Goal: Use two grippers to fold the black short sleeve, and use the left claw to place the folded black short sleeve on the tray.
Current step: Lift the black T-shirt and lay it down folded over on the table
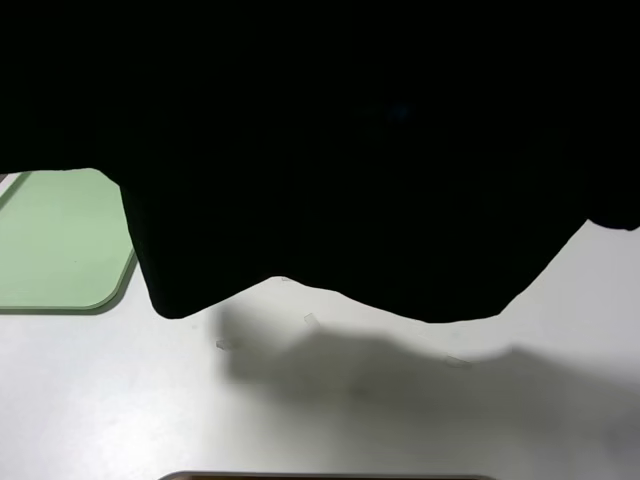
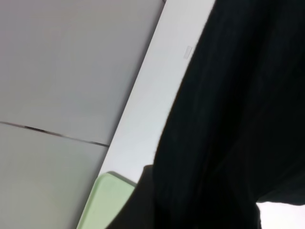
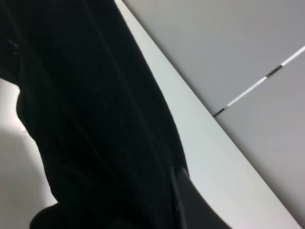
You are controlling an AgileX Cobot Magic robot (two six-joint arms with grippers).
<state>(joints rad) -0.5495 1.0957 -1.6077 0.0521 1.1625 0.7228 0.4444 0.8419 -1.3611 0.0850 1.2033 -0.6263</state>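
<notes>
The black short sleeve (image 1: 340,180) hangs spread in the air and fills the upper half of the exterior view. Its lower hem sags in two lobes above the table, with a wide shadow (image 1: 400,380) beneath it. Both grippers are out of view there. The black cloth (image 2: 238,119) drapes close across the left wrist view, and the black cloth (image 3: 95,119) does the same in the right wrist view, so both grippers are shut on it. The mint-green tray (image 1: 60,240) lies on the table at the left, partly covered by the shirt's left edge. A corner of the tray (image 2: 107,202) shows in the left wrist view.
The white table (image 1: 120,400) carries small white tape scraps (image 1: 311,320) under the hem. A thin tan edge (image 1: 330,476) shows at the table's front. Grey floor (image 2: 62,71) lies beyond the table's edge in both wrist views.
</notes>
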